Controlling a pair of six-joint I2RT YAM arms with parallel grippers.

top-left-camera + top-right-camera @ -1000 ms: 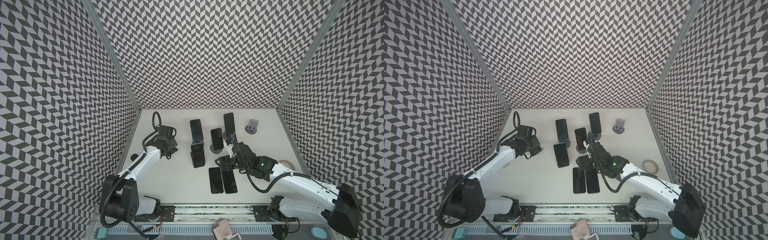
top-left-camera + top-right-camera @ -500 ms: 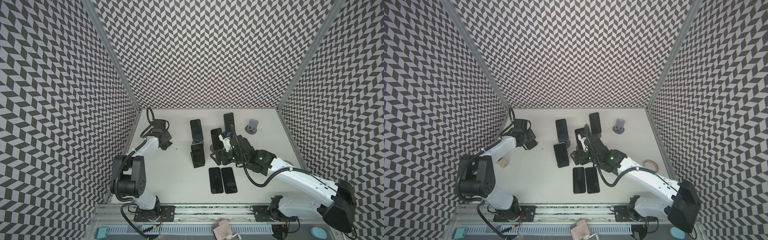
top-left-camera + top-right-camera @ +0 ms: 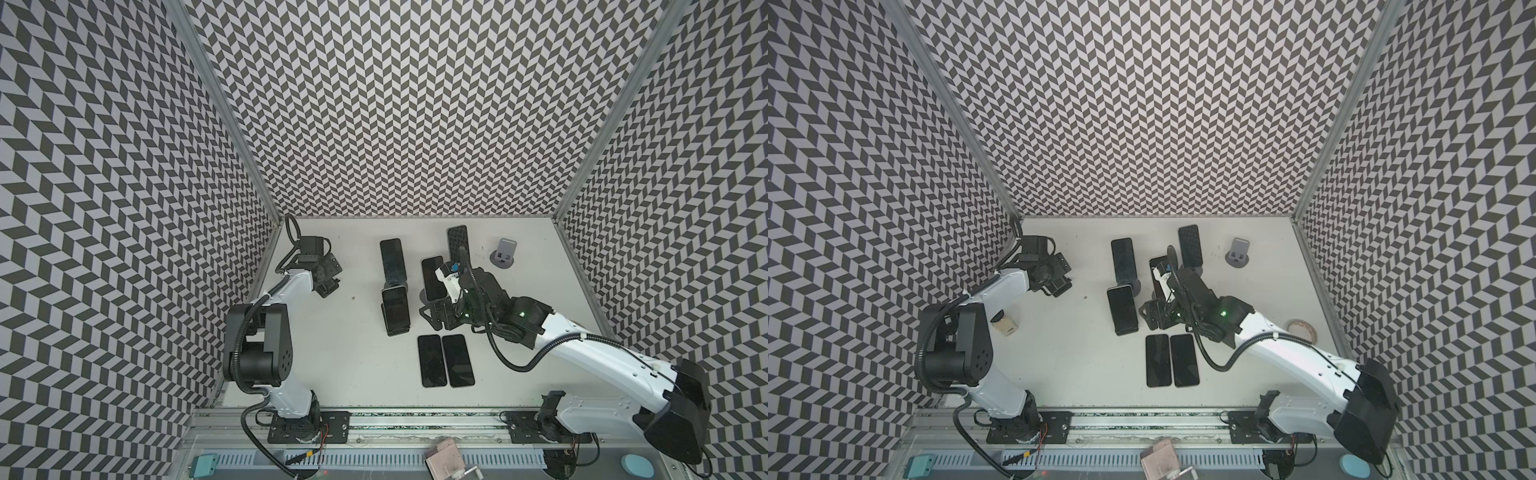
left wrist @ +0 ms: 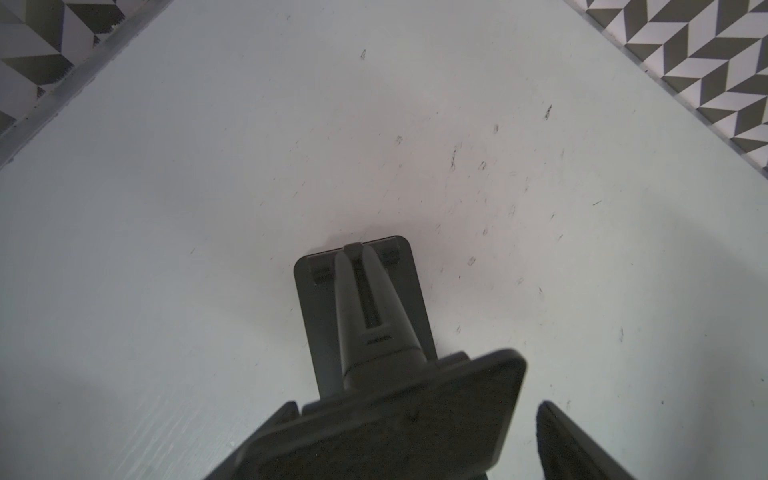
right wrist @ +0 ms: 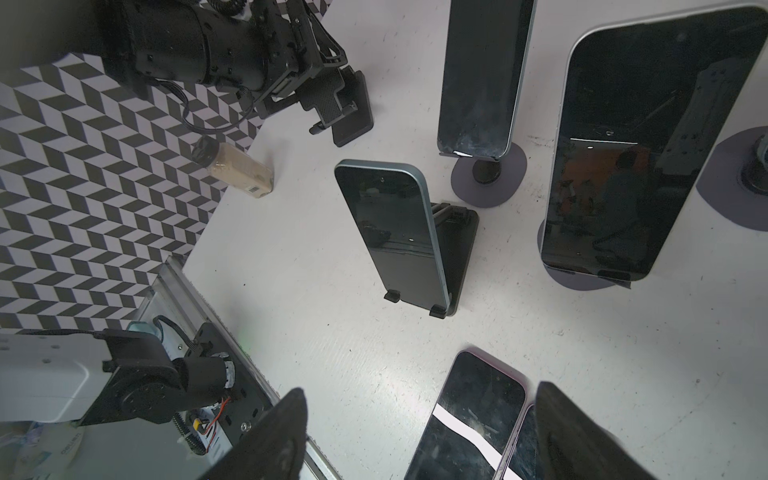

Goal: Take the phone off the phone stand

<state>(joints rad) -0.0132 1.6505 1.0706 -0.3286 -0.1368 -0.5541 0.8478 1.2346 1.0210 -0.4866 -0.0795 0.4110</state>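
Note:
Several dark phones lean on stands mid-table. One phone [image 3: 395,309] [image 5: 395,232] rests on a black folding phone stand [image 5: 461,249]; others [image 3: 392,259] [image 3: 432,276] [image 3: 458,243] sit on round grey stands. In both top views my right gripper [image 3: 434,318] [image 3: 1152,316] hovers open and empty beside the middle phone, above two phones [image 3: 432,360] [image 3: 457,360] lying flat. In its wrist view the right gripper [image 5: 419,436] holds nothing. My left gripper [image 3: 327,286] [image 4: 419,436] is at the back left, open around an empty black stand [image 4: 365,299] [image 5: 353,120] on the table, with a gap at one finger [image 4: 557,432].
An empty grey round stand [image 3: 504,254] stands at the back right. A small bottle [image 3: 1005,326] [image 5: 237,170] stands by the left wall, a tape roll [image 3: 1301,329] lies by the right wall. Patterned walls enclose the table on three sides.
My left gripper's jaws have opened off the black stand, and the left arm has folded up near its base. My right gripper has moved back from over the flat phones toward the middle phone.

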